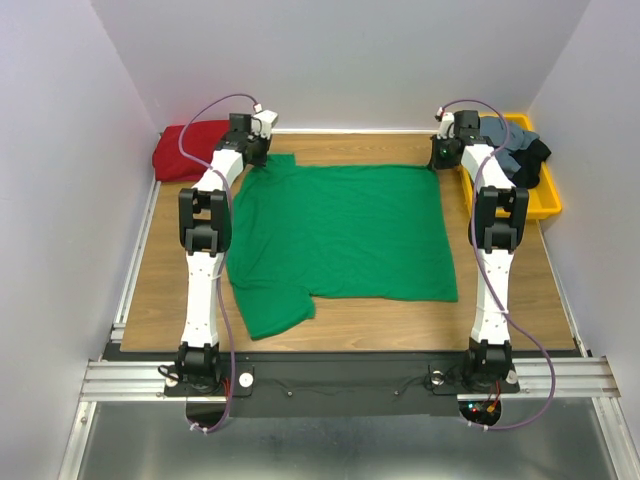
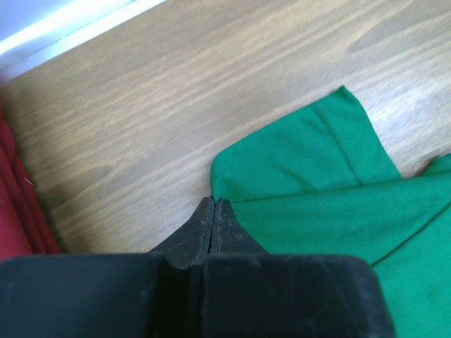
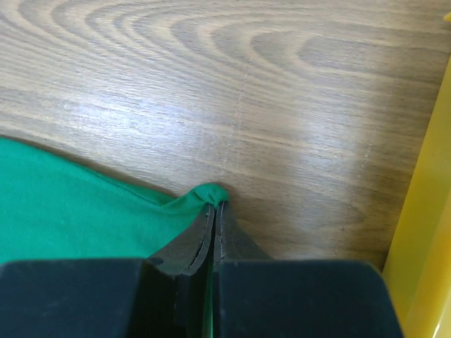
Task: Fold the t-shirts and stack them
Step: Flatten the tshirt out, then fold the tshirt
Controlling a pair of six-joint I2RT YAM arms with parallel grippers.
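A bright green t-shirt (image 1: 340, 230) lies spread flat on the wooden table, one sleeve toward the near left. My left gripper (image 1: 252, 150) is at its far left corner. In the left wrist view the jaws (image 2: 213, 201) are shut, and the green cloth's edge (image 2: 296, 169) meets their tips, with a crease running off from them. My right gripper (image 1: 440, 152) is at the far right corner. Its jaws (image 3: 215, 205) are shut on a bunched bit of the green hem (image 3: 84, 211). A dark red t-shirt (image 1: 190, 148) lies folded at the far left and also shows in the left wrist view (image 2: 17, 211).
A yellow plastic tray (image 1: 545, 200) stands at the far right, holding crumpled slate grey (image 1: 500, 135) and black (image 1: 530, 160) shirts. Its wall shows in the right wrist view (image 3: 423, 232), close to the right gripper. White walls enclose the table on three sides.
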